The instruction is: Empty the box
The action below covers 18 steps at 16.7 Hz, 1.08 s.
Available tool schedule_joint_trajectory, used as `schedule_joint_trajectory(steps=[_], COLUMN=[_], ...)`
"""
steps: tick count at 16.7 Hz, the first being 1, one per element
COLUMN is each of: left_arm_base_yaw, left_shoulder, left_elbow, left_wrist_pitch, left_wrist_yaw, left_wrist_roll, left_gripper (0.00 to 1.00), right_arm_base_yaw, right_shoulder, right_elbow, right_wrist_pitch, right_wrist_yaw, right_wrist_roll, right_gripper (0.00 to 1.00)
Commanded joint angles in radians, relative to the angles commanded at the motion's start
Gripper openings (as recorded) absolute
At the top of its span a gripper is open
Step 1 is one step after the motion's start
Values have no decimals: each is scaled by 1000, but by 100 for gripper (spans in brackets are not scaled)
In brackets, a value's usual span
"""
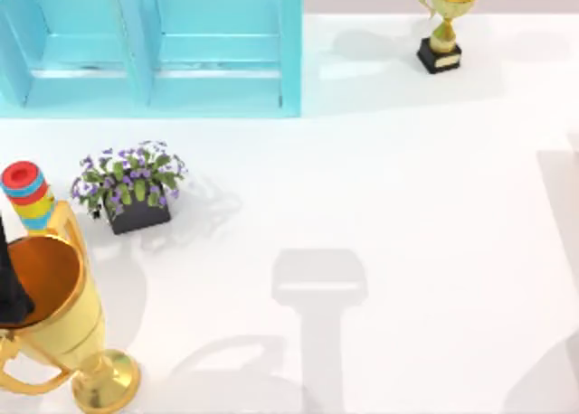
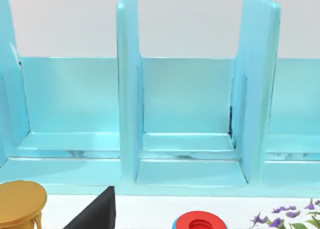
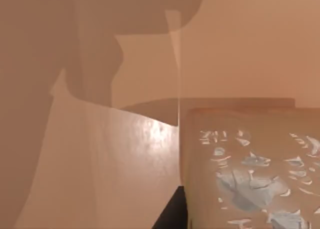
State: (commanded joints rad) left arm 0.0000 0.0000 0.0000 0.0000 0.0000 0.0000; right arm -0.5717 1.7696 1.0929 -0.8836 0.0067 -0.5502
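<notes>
Box (image 3: 240, 169) surfaces crowd the right wrist camera; whether either arm's jaws are open, I cannot tell.

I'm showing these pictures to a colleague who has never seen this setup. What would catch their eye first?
Probably the big gold trophy at the top view's lower left corner, with a stack of coloured rings just behind it. Next comes the light-blue cabinet along the far left edge, and the dark planter of purple flowers in front of it. A smaller gold trophy stands at the far right.
</notes>
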Motion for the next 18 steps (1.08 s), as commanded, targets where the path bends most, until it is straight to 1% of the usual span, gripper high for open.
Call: schedule_joint_trajectory(steps=[2,7,9,11,16,18], left_arm_base_yaw=[0,0,0,0,0,0], left_shoulder=[0,0,0,0,0,0], left_elbow=[0,0,0,0,0,0], left_wrist_pitch=[0,0,0,0,0,0], left_wrist_yaw=[0,0,0,0,0,0], left_wrist_roll=[0,0,0,0,0,0], left_gripper=[100,100,100,100,100,100], right_arm_base_yaw=[-1,-6,-6,-6,-2,32], right_shoulder=[-12,-68,-91,-102,-97,-68], right_elbow=[64,271,336,368,369,398], right_wrist_pitch=[-78,-362,-439,-473,-473,-474], right_wrist_yaw=[0,0,0,0,0,2], right_wrist_roll=[-3,-5,-5,-4,0,33], right_gripper=[0,0,0,0,0,0])
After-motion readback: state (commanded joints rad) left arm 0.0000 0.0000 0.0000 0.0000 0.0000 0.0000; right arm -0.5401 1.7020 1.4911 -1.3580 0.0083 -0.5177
